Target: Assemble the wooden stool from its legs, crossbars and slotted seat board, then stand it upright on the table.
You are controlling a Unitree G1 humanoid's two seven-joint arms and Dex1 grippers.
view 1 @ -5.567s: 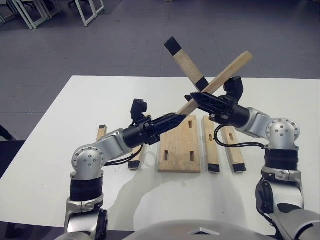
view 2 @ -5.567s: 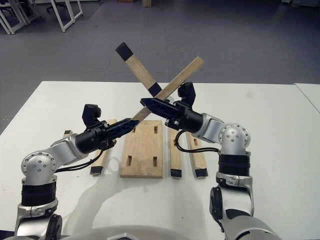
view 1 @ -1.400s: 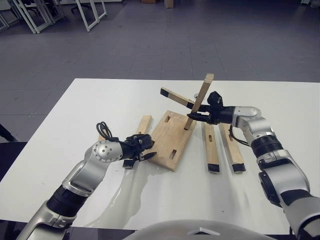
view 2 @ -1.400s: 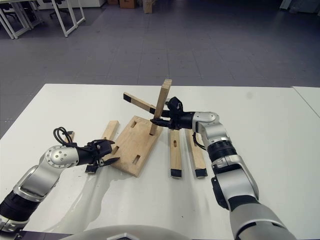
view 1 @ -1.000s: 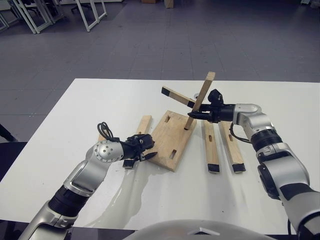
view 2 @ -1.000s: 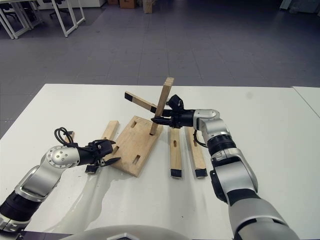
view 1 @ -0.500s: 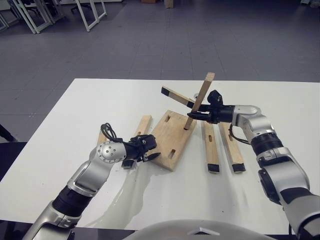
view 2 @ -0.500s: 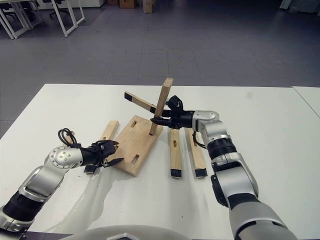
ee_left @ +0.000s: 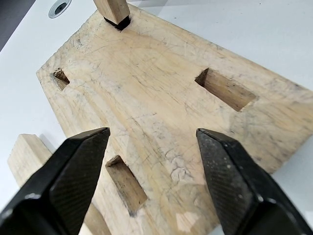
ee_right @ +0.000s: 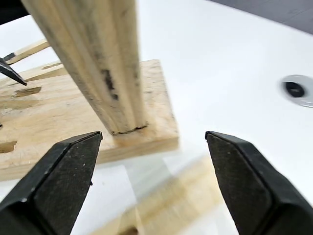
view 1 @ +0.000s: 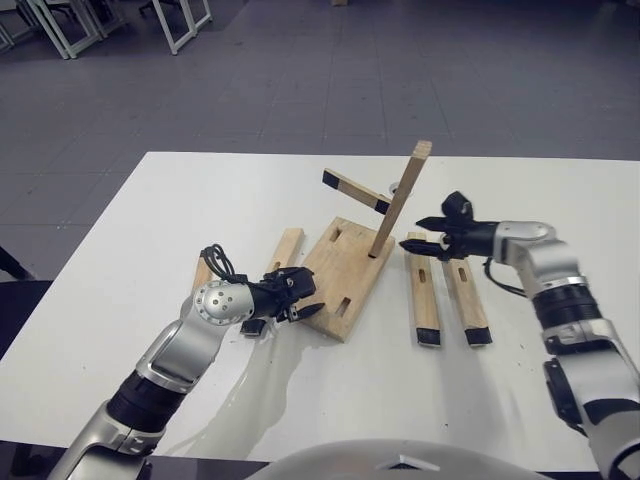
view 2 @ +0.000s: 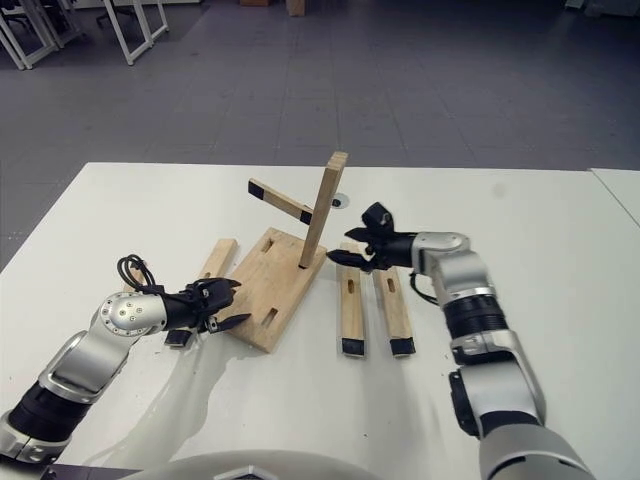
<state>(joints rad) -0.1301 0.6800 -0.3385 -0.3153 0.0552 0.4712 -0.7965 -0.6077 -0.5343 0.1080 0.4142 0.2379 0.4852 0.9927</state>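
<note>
White tabletop (view 1: 150, 230) | seat board (view 1: 340, 280) lies flat between left claw (view 2: 243, 300) and right claw (view 1: 410, 233) | leg (view 1: 398, 200) stands tilted in a board slot just beside right claw, crossbar (view 1: 355, 190) touching its side | both claws parted wide, holding nothing, left claw at board's edge

The white bench (view 1: 150, 220) carries the slotted seat board (view 1: 335, 270), a slotted bar (view 1: 422, 295) just right of it, a second slotted bar (view 1: 467, 300) alongside, and a slotted bar (view 1: 286, 247) on its left.

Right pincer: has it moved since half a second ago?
Yes. The right pincer released the upright wooden leg and pulled back rightward, away from the slotted wooden seat board.
</note>
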